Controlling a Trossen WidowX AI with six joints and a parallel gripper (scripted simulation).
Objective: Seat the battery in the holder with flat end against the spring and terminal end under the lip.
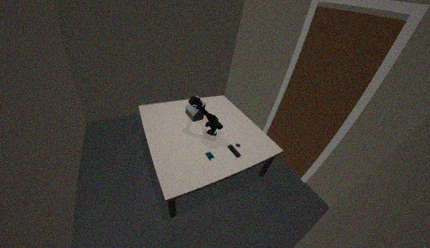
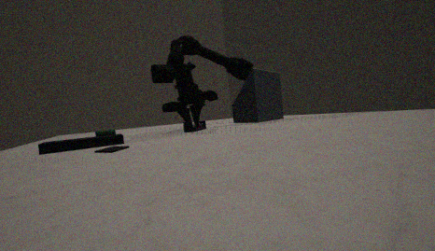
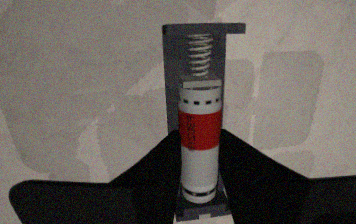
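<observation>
The fingers (image 1: 211, 132) (image 2: 191, 124) are clamped on the battery (image 3: 200, 132), one black finger on each side of its lower half in the wrist view; the battery is white with a red band round its middle and a row of small dark marks above the band; it lies lengthwise over the holder (image 2: 201, 127) (image 3: 172, 85), a dark grey tray on the counter (image 1: 185, 163) (image 2: 233, 188) (image 3: 60, 100).

At the top of the wrist view the spring (image 3: 199, 55) shows its coils inside the holder; a pale flat plate (image 3: 201, 84) lies between the coils and the near end of the battery; the battery's other end is by the holder's bottom end wall; whether that end is under the lip, and whether the battery is fully down, I cannot tell.

The arm (image 1: 204, 111) (image 2: 212, 55) reaches out from a grey block (image 1: 194, 112) (image 2: 263, 97) and bends down to the holder; well apart from it on the counter lie a long dark bar (image 1: 234, 151) (image 2: 70, 145) and a small flat card (image 1: 209, 156) (image 2: 112, 149); a small dark thing (image 1: 238, 145) is near the bar; a brown door (image 1: 339, 80) in a pale frame stands beyond the counter.
</observation>
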